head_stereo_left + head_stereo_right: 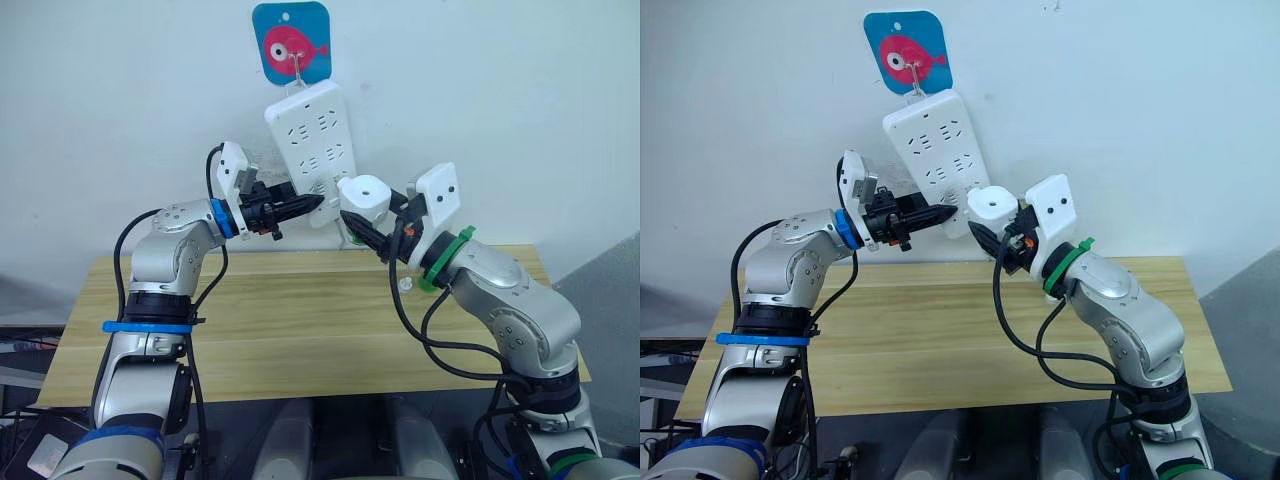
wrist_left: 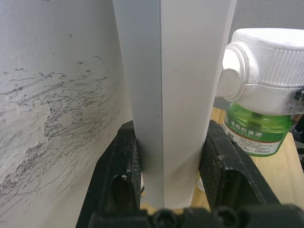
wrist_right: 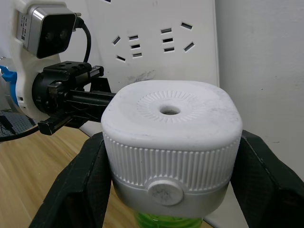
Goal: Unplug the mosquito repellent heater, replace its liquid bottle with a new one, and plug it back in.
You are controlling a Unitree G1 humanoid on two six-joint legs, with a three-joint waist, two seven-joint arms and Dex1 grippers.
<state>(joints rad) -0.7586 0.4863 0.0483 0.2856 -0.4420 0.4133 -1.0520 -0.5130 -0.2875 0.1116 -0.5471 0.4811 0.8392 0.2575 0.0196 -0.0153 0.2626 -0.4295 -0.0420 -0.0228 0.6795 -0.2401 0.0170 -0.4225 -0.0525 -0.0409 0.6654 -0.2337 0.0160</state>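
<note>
My right gripper [image 3: 171,156] is shut on the white mosquito repellent heater [image 1: 364,198], one black finger on each ribbed side. A translucent green bottle [image 2: 256,135] is fitted under the heater; I cannot tell whether it is its liquid bottle or the new one. The heater is held just off the lower right corner of the white power strip [image 1: 310,140] that hangs tilted on the wall. Whether its plug sits in a socket is hidden. My left gripper [image 1: 308,205] is shut on the strip's lower left edge, its fingers [image 2: 118,171] pressing front and back.
The strip hangs from a hook on a blue fish plaque [image 1: 291,42]. Below the arms is a wooden table [image 1: 300,330] against the white wall. A small pale object [image 1: 405,284] lies on it under my right wrist.
</note>
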